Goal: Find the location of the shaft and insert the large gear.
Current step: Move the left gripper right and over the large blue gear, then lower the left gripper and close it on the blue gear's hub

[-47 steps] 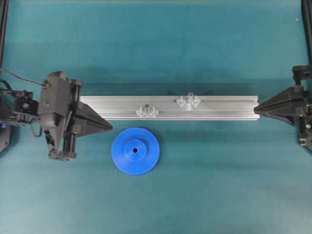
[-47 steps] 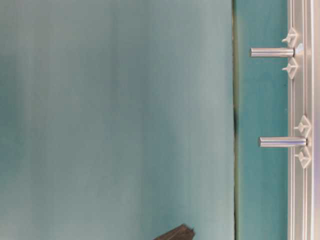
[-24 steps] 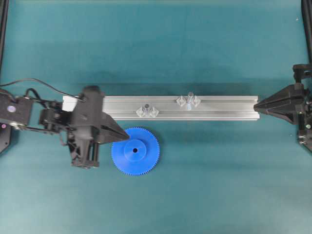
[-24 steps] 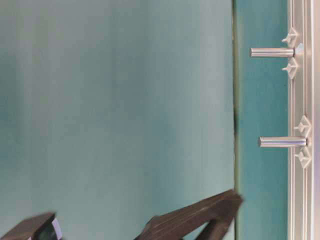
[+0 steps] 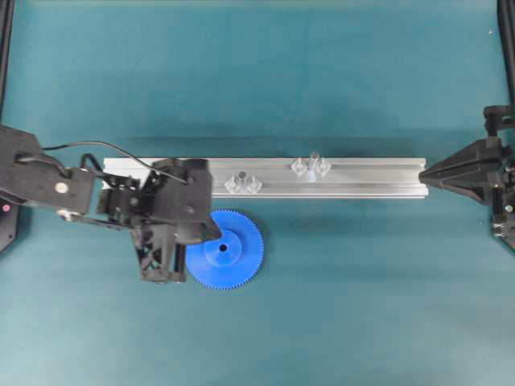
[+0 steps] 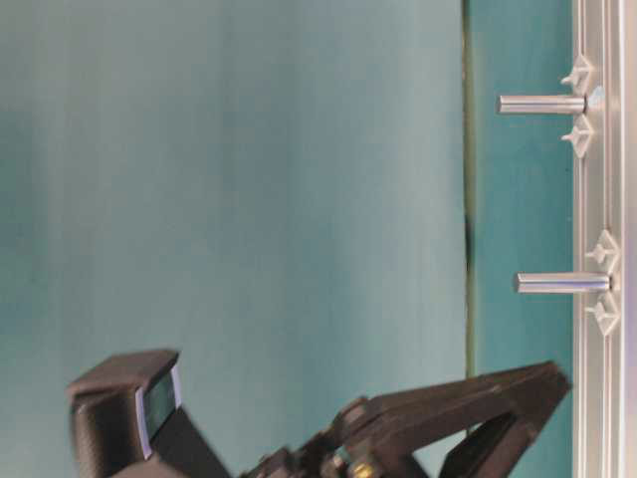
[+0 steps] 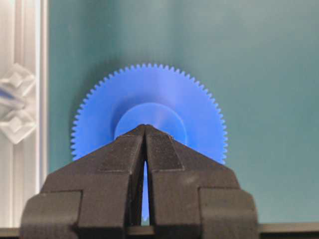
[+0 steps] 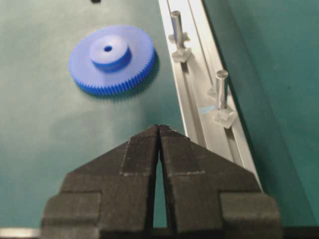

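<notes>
The large gear (image 5: 237, 251) is a flat blue toothed wheel lying on the teal mat just in front of the rail. It also shows in the left wrist view (image 7: 149, 92) and the right wrist view (image 8: 110, 59). My left gripper (image 5: 216, 235) hangs over its left part, shut and holding nothing, with its tips (image 7: 145, 127) above the hub. The shaft (image 5: 312, 163) stands upright on the rail between two clear blocks; from the right wrist view it is the nearer pin (image 8: 221, 89). My right gripper (image 5: 422, 173) is shut and empty at the rail's right end (image 8: 158, 127).
A long aluminium rail (image 5: 362, 181) runs left to right across the mat. A second metal pin (image 5: 241, 178) with clear blocks stands on it left of the shaft, behind the gear. Black frame posts stand at the far left and right edges.
My left arm has swung rightward and forward from the rail's left end until its shut gripper is over the gear. Gear, rail and right gripper have not moved.
</notes>
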Robot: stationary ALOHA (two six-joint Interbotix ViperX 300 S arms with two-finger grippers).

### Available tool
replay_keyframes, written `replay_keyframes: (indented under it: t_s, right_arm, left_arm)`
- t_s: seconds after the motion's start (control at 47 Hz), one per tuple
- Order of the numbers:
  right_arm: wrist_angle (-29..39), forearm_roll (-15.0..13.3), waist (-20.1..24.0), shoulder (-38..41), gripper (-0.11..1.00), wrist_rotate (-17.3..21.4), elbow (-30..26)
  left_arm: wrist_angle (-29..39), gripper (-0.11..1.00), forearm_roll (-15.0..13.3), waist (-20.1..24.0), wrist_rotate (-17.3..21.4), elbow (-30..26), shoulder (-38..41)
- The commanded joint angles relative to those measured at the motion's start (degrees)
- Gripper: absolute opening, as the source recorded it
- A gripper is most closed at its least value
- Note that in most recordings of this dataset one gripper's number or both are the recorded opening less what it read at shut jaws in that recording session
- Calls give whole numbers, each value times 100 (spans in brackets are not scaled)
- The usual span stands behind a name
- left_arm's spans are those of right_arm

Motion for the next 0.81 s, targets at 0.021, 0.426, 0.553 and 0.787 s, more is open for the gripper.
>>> replay_keyframes:
  t_s: [0.021,0.426,0.553,0.787]
  right_arm:
    - [-26,-9,-9,26,6,53,-132]
    - [-26,-18,-9,26,6,53,-114]
    - [-26,-18,-9,26,6,53,-114]
    - [-26,-18,-18,26,6,53,-88]
  left_arm:
    - [132,0,18,-44,-9,-264,79]
    - [1160,0,9,-44,35,-896,686]
    - [1327,0,18,-44,44,-1046,826]
    - [1819,0,18,-44,62,-1354,1055]
